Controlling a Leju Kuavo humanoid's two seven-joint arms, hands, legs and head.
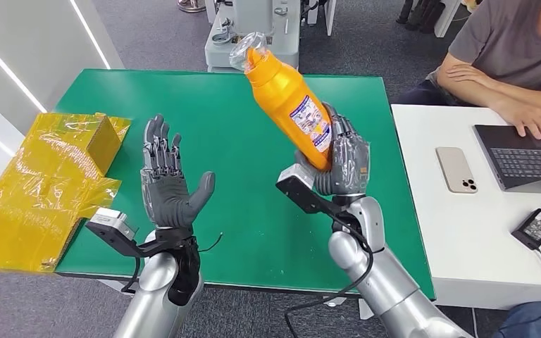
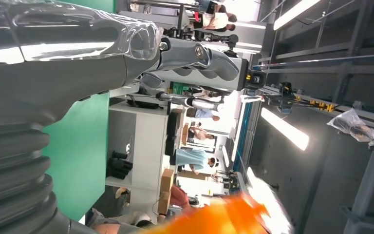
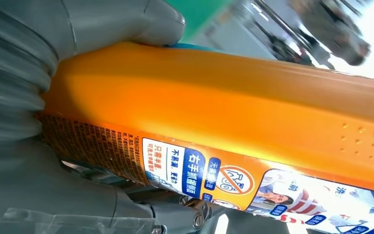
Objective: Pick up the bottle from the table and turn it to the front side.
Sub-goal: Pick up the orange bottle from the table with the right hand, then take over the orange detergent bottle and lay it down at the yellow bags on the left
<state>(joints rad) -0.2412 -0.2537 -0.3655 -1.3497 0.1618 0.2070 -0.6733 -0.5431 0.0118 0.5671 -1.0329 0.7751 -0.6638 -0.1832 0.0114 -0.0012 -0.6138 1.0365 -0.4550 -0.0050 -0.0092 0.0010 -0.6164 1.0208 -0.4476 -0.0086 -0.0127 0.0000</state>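
Orange bottle (image 1: 289,105): sitting upper centre of the head view, tilting left, lifted off the green table (image 1: 239,211). Right hand (image 1: 341,158): gripping the bottle's lower end. Left hand (image 1: 169,186): hovering lower left, fingers spreading, holding nothing.

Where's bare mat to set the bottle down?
Free: green mat between left robot hand and right robot hand, also the far stretch behind them. Crowded: left edge, yellow wrapped box. The orange bottle is in the right robot hand.
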